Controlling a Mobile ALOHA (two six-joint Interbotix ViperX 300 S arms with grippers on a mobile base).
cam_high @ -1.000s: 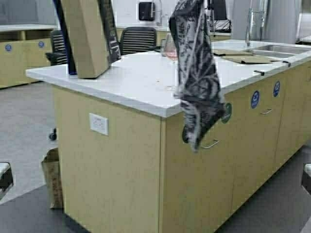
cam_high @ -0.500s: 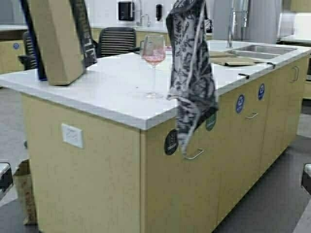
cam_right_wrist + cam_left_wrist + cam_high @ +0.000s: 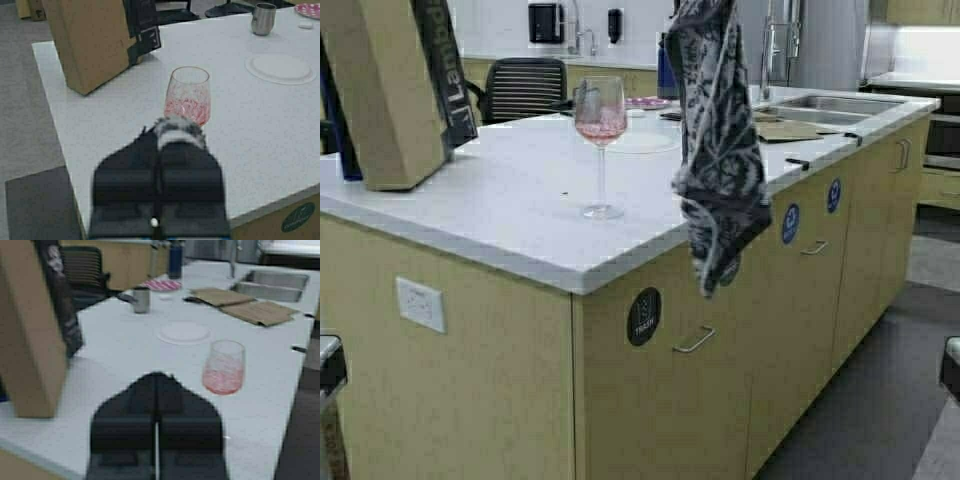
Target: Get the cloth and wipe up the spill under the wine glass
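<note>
The wine glass (image 3: 601, 125) stands upright on the white counter (image 3: 500, 215), near its front edge. It also shows in the left wrist view (image 3: 223, 367) and the right wrist view (image 3: 187, 97). The cloth (image 3: 720, 160) hangs limp from above the picture, just right of the glass and in front of the counter edge. My right gripper (image 3: 160, 135) is shut on a fold of the cloth (image 3: 179, 131), high above the counter and short of the glass. My left gripper (image 3: 157, 377) is shut and empty above the counter, left of the glass. No spill shows clearly round the glass foot.
A tall cardboard box (image 3: 380, 90) stands at the counter's left. A white plate (image 3: 640, 142), a steel cup (image 3: 141, 300), a blue bottle (image 3: 665, 70), brown paper towels (image 3: 790, 130) and a sink (image 3: 830, 103) lie farther back. A black chair (image 3: 525, 88) stands behind.
The robot has moved: the counter, box and glass have shifted left and grown nearer in the high view. The cloth still hangs from the right gripper.
</note>
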